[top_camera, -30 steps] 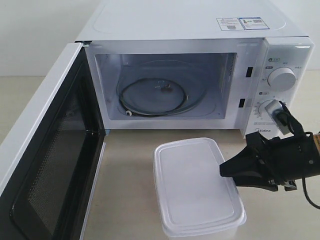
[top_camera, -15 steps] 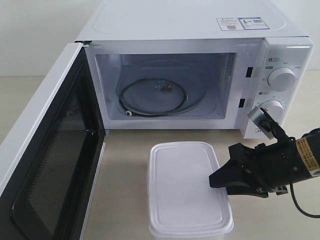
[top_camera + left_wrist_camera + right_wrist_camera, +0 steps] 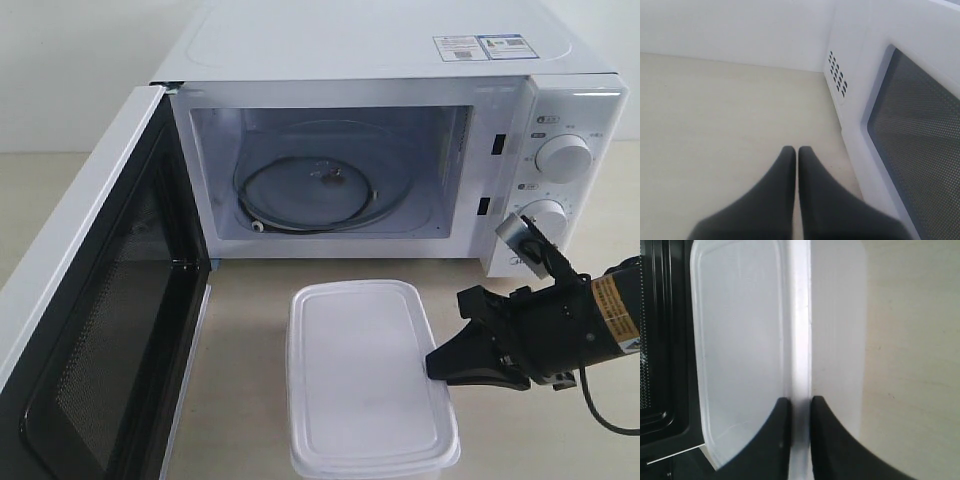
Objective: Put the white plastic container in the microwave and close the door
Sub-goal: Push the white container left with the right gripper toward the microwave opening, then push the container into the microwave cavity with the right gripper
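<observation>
The white plastic container (image 3: 365, 375) lies lid-up on the table in front of the microwave (image 3: 380, 50), whose door (image 3: 90, 300) is swung wide open to the left. My right gripper (image 3: 440, 362) comes in from the right and is shut on the container's right rim. In the right wrist view the two black fingers pinch the white rim between them at the gripper (image 3: 800, 402), with the container's lid (image 3: 740, 340) to one side. My left gripper (image 3: 796, 150) is shut on nothing, hovering over bare table beside the door's outer face (image 3: 920, 130). It is out of the exterior view.
The microwave cavity holds a glass turntable (image 3: 310, 195). Two round dials (image 3: 563, 157) sit on the right panel, just behind the right arm. Vent holes (image 3: 838, 80) mark the microwave's side near the left gripper. The open door's black inner face walls off the left.
The container has shifted left and squared up in front of the cavity. The right gripper followed it leftward and now pinches its right rim.
</observation>
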